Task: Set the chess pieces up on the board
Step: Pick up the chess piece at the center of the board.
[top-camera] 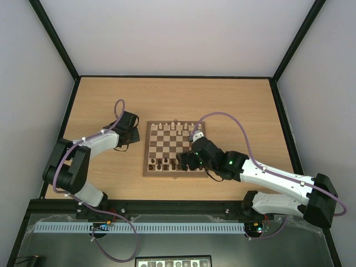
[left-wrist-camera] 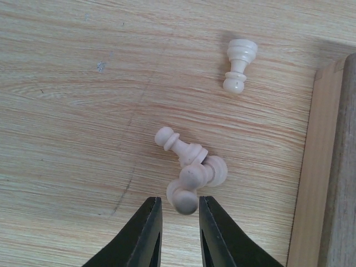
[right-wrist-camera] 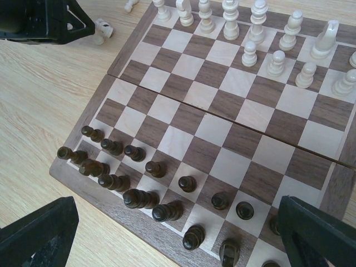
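Left fingers (left-wrist-camera: 146,233) are closing around a pale pawn (left-wrist-camera: 184,199) lying on the tabletop (left-wrist-camera: 83,111). Right fingers (right-wrist-camera: 39,233) stand wide open over the board (right-wrist-camera: 222,128).

A light wooden surface (top-camera: 239,100) with a fine grain fills the middle of the frame, edged by a thin black rim (top-camera: 172,77). Pale, plain walls (top-camera: 167,33) stand at the back and at both sides. Black posts (top-camera: 55,39) run along the corners at upper left and upper right. At the bottom a white slotted strip (top-camera: 167,227) lies across a dark ledge (top-camera: 50,245). The light is even and soft, with only faint shadows.
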Action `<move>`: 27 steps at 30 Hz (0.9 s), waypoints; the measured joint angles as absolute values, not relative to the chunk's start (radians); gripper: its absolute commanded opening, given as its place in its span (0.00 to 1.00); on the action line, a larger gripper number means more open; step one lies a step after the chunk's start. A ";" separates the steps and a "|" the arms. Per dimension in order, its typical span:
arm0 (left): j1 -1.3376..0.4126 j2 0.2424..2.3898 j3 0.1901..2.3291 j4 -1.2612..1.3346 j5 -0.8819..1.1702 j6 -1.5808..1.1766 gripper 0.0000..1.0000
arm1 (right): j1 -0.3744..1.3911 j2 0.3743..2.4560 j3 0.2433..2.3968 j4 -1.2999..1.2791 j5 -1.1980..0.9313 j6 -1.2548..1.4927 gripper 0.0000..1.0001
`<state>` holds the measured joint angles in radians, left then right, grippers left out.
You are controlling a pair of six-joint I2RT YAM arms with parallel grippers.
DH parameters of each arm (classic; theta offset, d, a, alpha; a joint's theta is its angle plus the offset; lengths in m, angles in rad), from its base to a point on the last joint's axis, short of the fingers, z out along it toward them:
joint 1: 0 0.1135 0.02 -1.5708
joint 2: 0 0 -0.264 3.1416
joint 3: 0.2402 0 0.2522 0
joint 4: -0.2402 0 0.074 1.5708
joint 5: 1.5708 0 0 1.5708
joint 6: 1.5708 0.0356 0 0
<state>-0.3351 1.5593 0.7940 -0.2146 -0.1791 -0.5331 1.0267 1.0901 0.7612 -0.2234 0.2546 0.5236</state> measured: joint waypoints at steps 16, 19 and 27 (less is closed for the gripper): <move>-0.331 1.617 0.817 -0.200 -0.176 -0.521 0.10 | 1.027 1.099 0.760 -0.205 0.255 0.519 0.99; -0.331 1.618 0.826 -0.196 -0.175 -0.516 0.06 | 1.027 1.105 0.760 -0.202 0.255 0.516 0.99; -0.331 1.613 0.833 -0.210 -0.175 -0.515 0.06 | 1.027 1.122 0.760 -0.195 0.254 0.508 0.99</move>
<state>-0.3305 1.6127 0.8333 -0.2104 -0.1749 -0.5148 1.0267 1.1221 0.7601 -0.1947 0.2539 0.5083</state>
